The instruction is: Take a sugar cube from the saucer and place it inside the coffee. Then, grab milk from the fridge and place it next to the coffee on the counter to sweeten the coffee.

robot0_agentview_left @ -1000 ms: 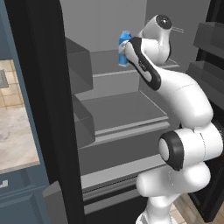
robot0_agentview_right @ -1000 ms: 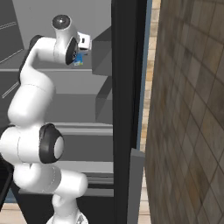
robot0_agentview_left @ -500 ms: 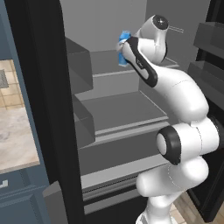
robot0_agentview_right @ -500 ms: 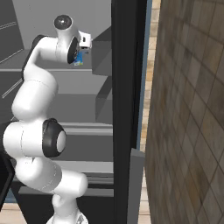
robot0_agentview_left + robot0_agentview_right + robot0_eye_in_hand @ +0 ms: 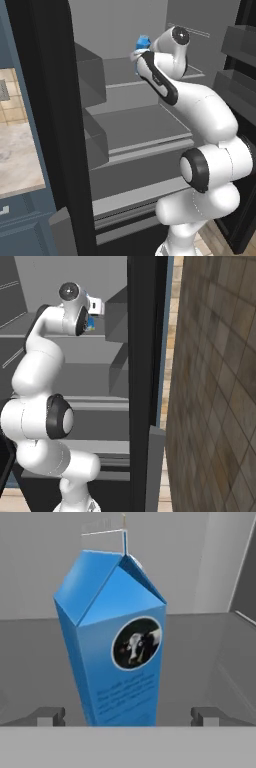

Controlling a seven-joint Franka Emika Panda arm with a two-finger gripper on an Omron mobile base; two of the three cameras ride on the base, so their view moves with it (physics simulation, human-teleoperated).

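Observation:
The milk [image 5: 117, 647] is a tall blue carton with a gabled top and a round cow mark on its front. It stands upright on an upper shelf of the fridge [image 5: 135, 130]. In the hand view it is close and centred, with my gripper [image 5: 128, 714] open and one dark fingertip [image 5: 50, 714] low on each side of it, apart from its faces. In the left base view the blue top of the milk [image 5: 142, 42] peeks out behind my wrist. From the right base view a sliver of the milk [image 5: 90, 322] shows beside the hand. The sugar cube, saucer and coffee are out of view.
The fridge's black door frame [image 5: 45, 100] rises on the left, with grey door bins [image 5: 92, 75] on it. Dark bins [image 5: 240, 45] line the right side. A strip of beige counter [image 5: 15, 160] lies beyond the frame. A brown tiled wall [image 5: 220, 381] stands close on the right.
The hand has sunk slightly in front of the milk. The jaws have stayed wide and the carton has not moved.

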